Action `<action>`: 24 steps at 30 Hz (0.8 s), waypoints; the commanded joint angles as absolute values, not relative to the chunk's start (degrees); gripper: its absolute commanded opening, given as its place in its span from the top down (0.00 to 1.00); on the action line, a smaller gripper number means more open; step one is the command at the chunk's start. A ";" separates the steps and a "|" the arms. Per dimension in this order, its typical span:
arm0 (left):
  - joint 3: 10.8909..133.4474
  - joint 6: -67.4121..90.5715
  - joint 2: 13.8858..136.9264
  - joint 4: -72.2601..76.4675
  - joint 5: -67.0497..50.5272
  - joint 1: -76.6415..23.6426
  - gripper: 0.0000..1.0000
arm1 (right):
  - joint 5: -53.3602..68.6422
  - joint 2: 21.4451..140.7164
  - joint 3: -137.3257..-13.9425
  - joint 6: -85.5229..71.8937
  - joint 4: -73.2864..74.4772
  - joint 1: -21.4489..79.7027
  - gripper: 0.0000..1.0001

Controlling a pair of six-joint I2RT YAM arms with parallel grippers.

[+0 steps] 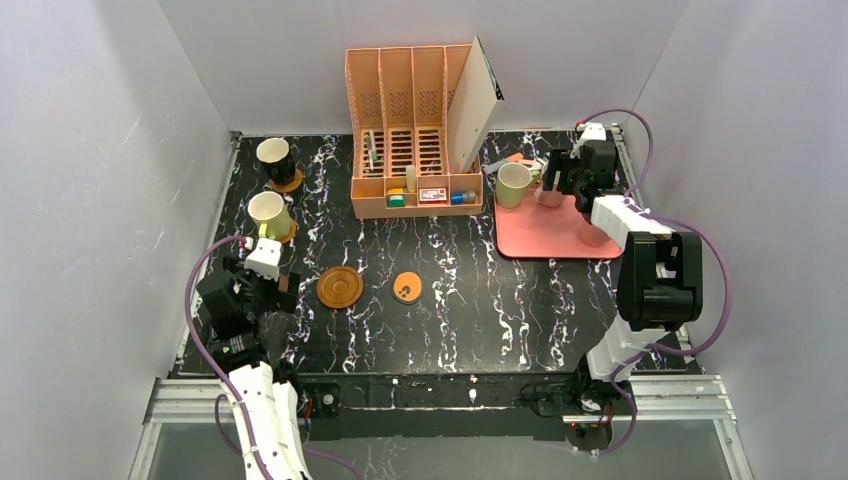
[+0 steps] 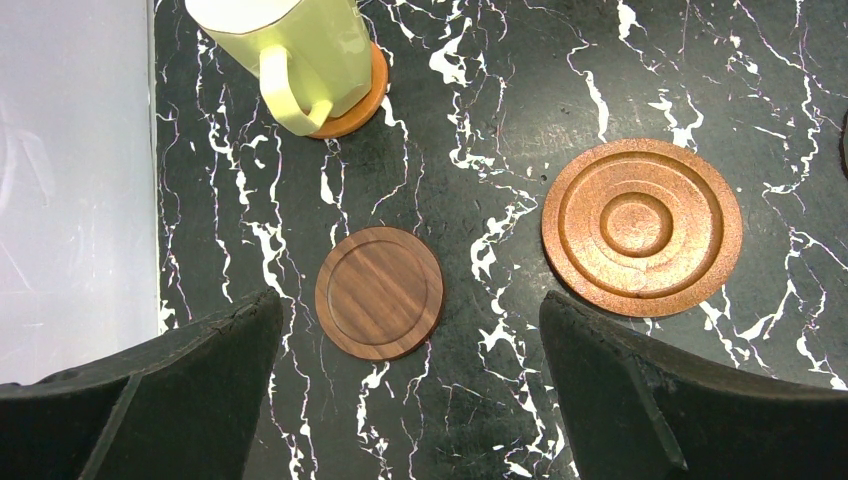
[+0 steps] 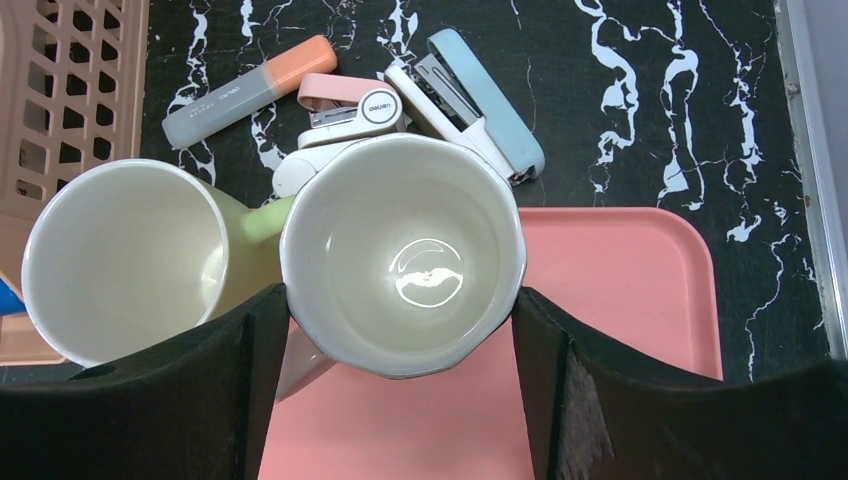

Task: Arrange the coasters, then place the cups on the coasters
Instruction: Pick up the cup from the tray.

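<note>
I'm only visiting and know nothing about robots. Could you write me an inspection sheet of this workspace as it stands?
Surface: black marble table, pink tray at right rear.
Job's things: black mug and yellow mug each on orange coasters; dark coaster, ringed coaster, marked coaster bare; green mug by the tray's edge; pale mug on it.
Clutter: file rack, highlighter, blue stapler.
End effectors: left end effector open over dark coaster; right end effector straddles pale mug, grip unclear.
Cables: purple cables loop off both arms.
Surroundings: pale walls on three sides.
</note>
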State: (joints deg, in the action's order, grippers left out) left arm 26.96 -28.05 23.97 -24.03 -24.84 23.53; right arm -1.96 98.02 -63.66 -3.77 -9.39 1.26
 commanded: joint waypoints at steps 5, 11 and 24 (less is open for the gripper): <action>26.36 -27.66 23.86 -24.20 -25.05 23.91 0.02 | -1.21 93.13 -62.91 -1.88 -14.29 1.58 0.46; 26.37 -27.71 23.74 -24.32 -25.04 23.91 0.02 | -0.87 88.25 -60.20 -2.23 -16.18 1.56 0.54; 26.37 -27.68 23.82 -24.33 -24.89 23.91 0.02 | 2.29 80.09 -57.04 -2.60 -17.94 1.49 0.57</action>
State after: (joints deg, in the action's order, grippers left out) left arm 26.92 -28.05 23.94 -24.03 -24.82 23.53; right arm 0.21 85.65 -57.39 -2.72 -9.74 1.30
